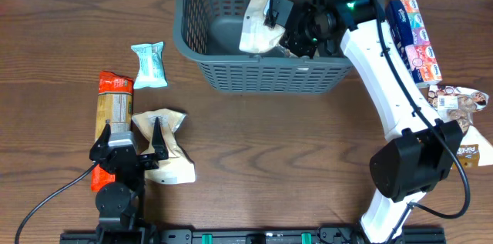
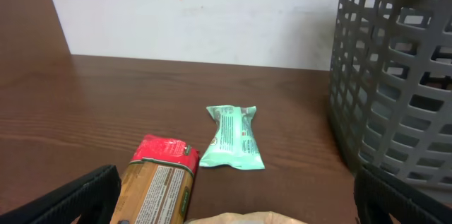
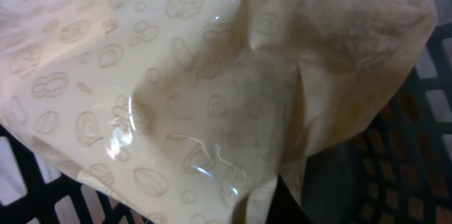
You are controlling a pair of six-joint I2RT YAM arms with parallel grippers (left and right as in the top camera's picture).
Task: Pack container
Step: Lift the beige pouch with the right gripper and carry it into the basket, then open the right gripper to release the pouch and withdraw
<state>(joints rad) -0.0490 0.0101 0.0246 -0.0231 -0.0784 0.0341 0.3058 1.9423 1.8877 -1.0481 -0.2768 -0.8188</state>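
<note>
Overhead: your right gripper [image 1: 289, 32] is pinched on the cream packet [image 1: 258, 27] inside the container [image 1: 254, 75], far centre. Left wrist: left gripper [image 2: 233, 185] gapes empty, container far right. Right wrist: packet hangs over container lattice.

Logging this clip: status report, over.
Left gripper open, over loose packet on table. Right gripper shut on cream packet inside container. No obstruction seen.

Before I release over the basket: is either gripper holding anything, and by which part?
The right gripper is shut on the cream packet, pinched by one edge, inside the basket. The left gripper is open, holding nothing.
</note>
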